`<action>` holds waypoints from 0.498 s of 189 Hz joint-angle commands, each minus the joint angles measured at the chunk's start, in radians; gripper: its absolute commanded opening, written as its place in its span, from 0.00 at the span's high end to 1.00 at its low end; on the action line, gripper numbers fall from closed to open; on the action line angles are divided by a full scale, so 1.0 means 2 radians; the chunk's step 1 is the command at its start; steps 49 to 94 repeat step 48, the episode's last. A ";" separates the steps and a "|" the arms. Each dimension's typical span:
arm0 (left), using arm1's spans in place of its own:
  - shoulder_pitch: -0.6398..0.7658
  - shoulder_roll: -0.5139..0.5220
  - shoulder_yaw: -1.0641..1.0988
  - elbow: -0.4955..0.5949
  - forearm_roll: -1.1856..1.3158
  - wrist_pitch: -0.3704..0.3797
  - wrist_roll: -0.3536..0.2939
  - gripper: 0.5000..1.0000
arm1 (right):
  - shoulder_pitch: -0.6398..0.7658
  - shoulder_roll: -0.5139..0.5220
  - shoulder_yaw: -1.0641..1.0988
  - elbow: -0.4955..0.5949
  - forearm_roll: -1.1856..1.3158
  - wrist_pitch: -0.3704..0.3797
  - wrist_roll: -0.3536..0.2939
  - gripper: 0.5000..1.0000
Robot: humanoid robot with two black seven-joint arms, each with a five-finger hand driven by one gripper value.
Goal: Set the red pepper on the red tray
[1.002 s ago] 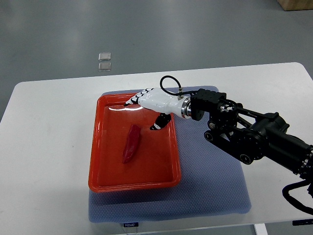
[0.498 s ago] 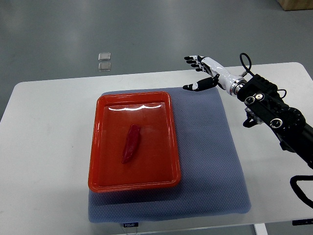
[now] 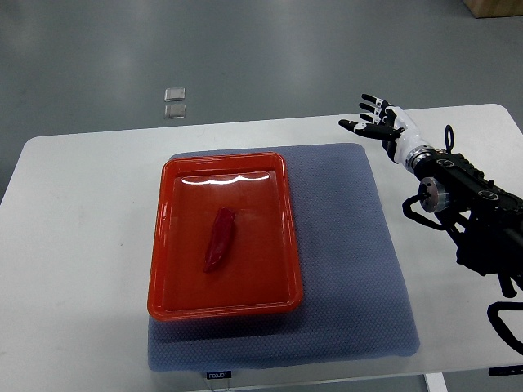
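Observation:
A long red pepper (image 3: 219, 238) lies flat in the middle of the red tray (image 3: 167, 245), which rests on a blue-grey mat (image 3: 343, 245). My right hand (image 3: 377, 118) is raised over the table's far right part, well clear of the tray, its white fingers with black tips spread and holding nothing. Its black arm (image 3: 474, 212) comes in from the right edge. No left arm shows in the picture.
The white table (image 3: 82, 245) ends at a rounded far edge, with grey floor beyond. Two small clear squares (image 3: 174, 101) lie on the floor past the table. A brown box corner (image 3: 494, 6) shows at the top right.
My right hand pulled away from the tray's far right corner, swinging right and back over the table's far right. The pepper stayed where it lies in the tray.

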 commanded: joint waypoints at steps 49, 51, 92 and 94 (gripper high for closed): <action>0.000 0.000 0.000 0.000 0.000 0.000 0.000 0.00 | -0.002 0.001 0.017 0.002 0.022 -0.012 0.004 0.17; 0.000 0.000 0.000 0.000 0.000 0.000 0.000 0.00 | -0.002 0.001 0.017 0.002 0.022 -0.012 0.004 0.17; 0.000 0.000 0.000 0.000 0.000 0.000 0.000 0.00 | -0.002 0.001 0.017 0.002 0.022 -0.012 0.004 0.17; 0.000 0.000 0.000 0.000 0.000 0.000 0.000 0.00 | -0.002 0.001 0.017 0.002 0.022 -0.012 0.004 0.17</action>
